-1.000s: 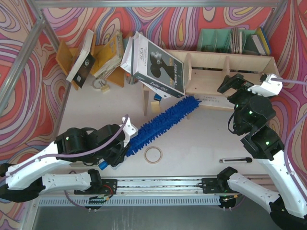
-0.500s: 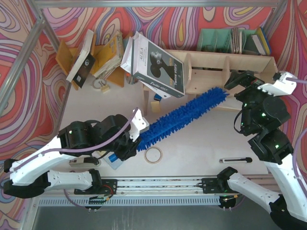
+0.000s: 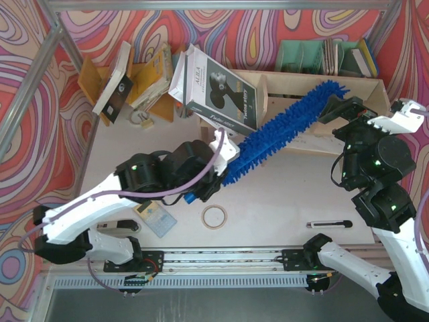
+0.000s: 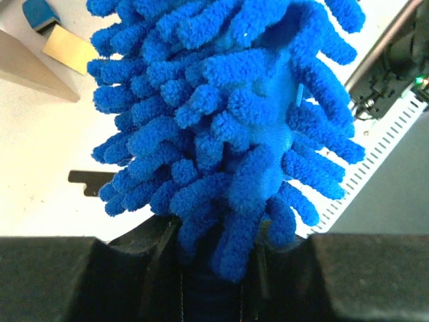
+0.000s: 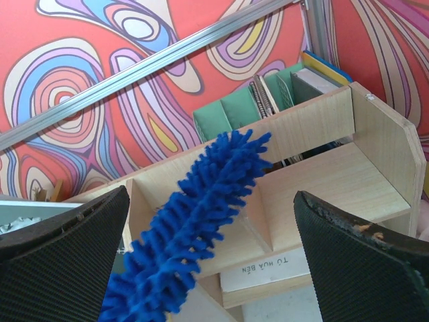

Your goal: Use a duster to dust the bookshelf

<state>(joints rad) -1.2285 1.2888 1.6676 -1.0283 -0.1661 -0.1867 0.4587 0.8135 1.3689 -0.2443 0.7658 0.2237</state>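
While left jaws clamp duster (image 3: 281, 131), tip overlies bookshelf (image 3: 355, 84).

Left claw (image 4: 218, 268) tight, right claw (image 5: 211, 221) wide apart.

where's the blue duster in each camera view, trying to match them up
Top external: the duster runs diagonally from centre up-right, its tip over the bookshelf.
Left wrist: the duster fills most of the picture, seen along its length.
Right wrist: the duster rises from bottom left to centre, before the bookshelf.
Shared landmark: the bookshelf, in top and right wrist views.
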